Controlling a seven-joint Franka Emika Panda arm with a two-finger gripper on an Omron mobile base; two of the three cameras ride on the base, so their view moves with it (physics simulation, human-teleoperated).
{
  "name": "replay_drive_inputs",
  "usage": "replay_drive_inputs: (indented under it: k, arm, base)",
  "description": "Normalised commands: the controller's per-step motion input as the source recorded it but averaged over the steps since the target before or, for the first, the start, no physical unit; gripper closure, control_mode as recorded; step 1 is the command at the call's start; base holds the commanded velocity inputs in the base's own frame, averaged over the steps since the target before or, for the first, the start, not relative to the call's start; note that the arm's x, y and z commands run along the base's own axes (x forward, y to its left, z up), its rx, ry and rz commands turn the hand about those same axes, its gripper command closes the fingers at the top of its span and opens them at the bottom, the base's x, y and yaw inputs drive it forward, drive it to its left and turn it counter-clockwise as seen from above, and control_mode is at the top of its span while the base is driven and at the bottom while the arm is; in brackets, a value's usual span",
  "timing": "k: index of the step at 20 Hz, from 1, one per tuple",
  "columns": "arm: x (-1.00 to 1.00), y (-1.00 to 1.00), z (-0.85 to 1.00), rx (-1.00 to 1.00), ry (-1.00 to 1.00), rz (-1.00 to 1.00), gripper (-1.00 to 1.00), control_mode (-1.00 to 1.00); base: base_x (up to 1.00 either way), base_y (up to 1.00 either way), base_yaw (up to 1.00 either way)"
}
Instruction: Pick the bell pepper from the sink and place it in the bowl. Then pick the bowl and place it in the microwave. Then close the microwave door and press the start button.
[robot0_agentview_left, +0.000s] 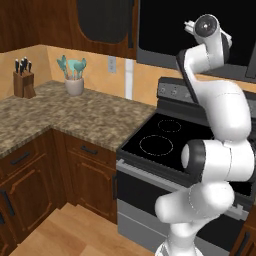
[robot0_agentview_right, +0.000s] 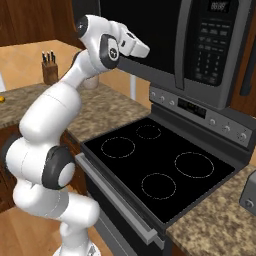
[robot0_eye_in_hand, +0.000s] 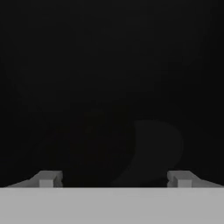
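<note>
A wood-panelled kitchen corner holds a speckled granite countertop (robot0_agentview_left: 75, 117) that bends around dark brown cabinets, with a black glass stove (robot0_agentview_right: 160, 165) set beside it. At ten o'clock in the left base view a knife block (robot0_agentview_left: 23, 80) stands on the countertop, and a white pot of teal utensils (robot0_agentview_left: 74, 80) sits to its right, well apart from the block.

Above the stove hangs the microwave (robot0_agentview_right: 200, 45), wide and black, its keypad panel at one o'clock in the right base view. The microwave door (robot0_agentview_right: 145, 35) is a dark panel to the left of the keypad; it lies flush with the front, so it looks shut.

The white arm rises and reaches up to the microwave's front, its hand close to the door's lower edge at eleven o'clock in the right base view. In the hand view the fingers (robot0_eye_in_hand: 114, 178) stand spread wide, one tip at seven o'clock and the other at five o'clock, with nothing between them. Ahead of them lies a very dark surface with a faint curved shape that I cannot make out.
</note>
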Motion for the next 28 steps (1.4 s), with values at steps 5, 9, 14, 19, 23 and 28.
replay_drive_inputs:
  k: [5,9,14,19,23,28]
  arm:
    - [-1.00,0.00,0.00,-0.02,-0.06,0.02,-1.00,-1.00]
    - [-1.00,0.07,0.00,-0.05,-0.01,0.02,1.00,-1.00]
    - [-0.97,0.20,0.00,-0.08,0.00,0.03,1.00,-1.00]
    - [-0.85,0.21,0.00,-0.12,-0.01,0.05,1.00,-1.00]
    - [-0.63,0.02,0.00,-0.10,0.00,0.13,1.00,-1.00]
    - [-0.40,-0.01,0.00,-0.06,0.00,0.13,1.00,-1.00]
  base:
    - [0.00,0.00,0.00]
    - [0.00,0.00,0.00]
    - [0.00,0.00,0.00]
    - [0.00,0.00,0.00]
    - [0.00,0.00,0.00]
    - [0.00,0.00,0.00]
